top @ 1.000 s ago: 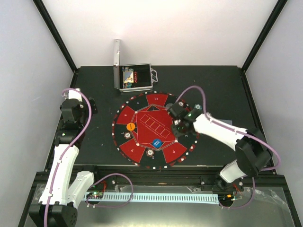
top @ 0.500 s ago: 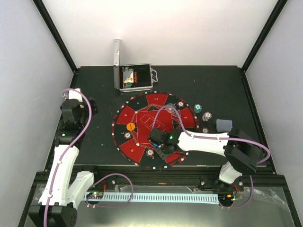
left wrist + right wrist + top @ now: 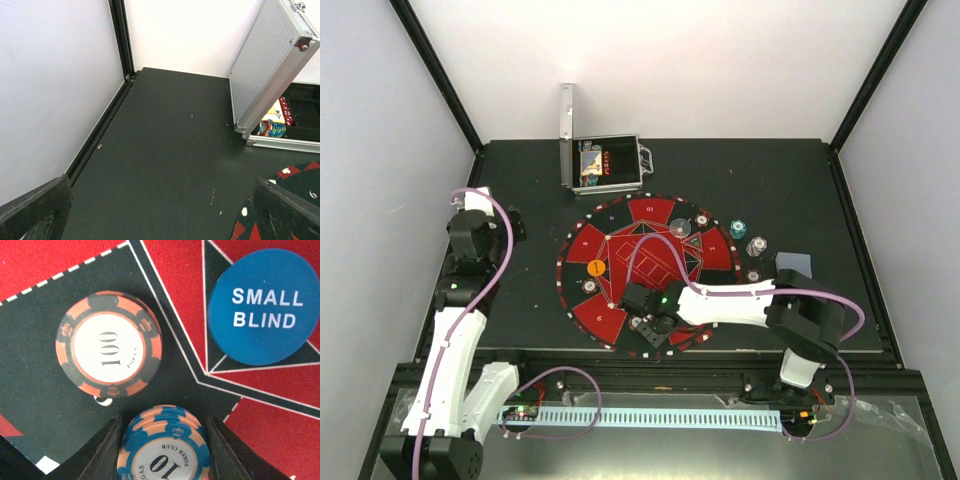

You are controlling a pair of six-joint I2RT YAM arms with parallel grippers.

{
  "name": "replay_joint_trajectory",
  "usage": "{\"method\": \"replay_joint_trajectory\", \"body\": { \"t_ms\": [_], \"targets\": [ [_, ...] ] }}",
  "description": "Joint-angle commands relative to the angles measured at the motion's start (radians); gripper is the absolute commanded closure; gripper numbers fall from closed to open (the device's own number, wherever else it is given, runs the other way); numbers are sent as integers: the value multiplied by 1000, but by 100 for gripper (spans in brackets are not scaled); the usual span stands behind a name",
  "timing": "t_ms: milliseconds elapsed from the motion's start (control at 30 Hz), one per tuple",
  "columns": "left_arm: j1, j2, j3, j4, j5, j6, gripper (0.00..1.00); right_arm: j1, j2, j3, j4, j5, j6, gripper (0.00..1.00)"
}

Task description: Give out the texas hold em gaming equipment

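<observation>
My right gripper [image 3: 165, 452] is shut on a short stack of blue-and-peach "10" poker chips [image 3: 167, 437], a black finger [image 3: 106, 452] at each side. The stack hangs over a black wedge at the mat's near edge. Just beyond it, an orange-and-black "100" chip [image 3: 109, 344] lies flat on the mat, and a blue "SMALL BLIND" disc [image 3: 264, 306] lies to the right. In the top view the right gripper [image 3: 645, 312] covers that spot. My left gripper [image 3: 160, 222] is open over bare table at the far left, holding nothing.
The round red-and-black mat [image 3: 620, 245] carries an orange disc [image 3: 597, 268] and a chip [image 3: 701, 220]. To its right stand a teal chip stack [image 3: 738, 229], other chips [image 3: 757, 245] and a grey card deck [image 3: 794, 264]. The open silver case [image 3: 605, 165] stands behind the mat.
My right arm swung from the mat's right side across to its near edge with the chips in its grip, uncovering the chips and card deck on the right. The left arm stayed still.
</observation>
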Motion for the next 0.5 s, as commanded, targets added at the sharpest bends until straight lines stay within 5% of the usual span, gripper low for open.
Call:
{"method": "replay_joint_trajectory", "body": {
  "t_ms": [0,467],
  "targets": [
    [-9,-11,23,16,9,-6,1,11,30,36,27,18,-12,61],
    [-10,-11,21,17,7,-4,1,14,-136,-16,-24,-22,-79,23]
  ]
}}
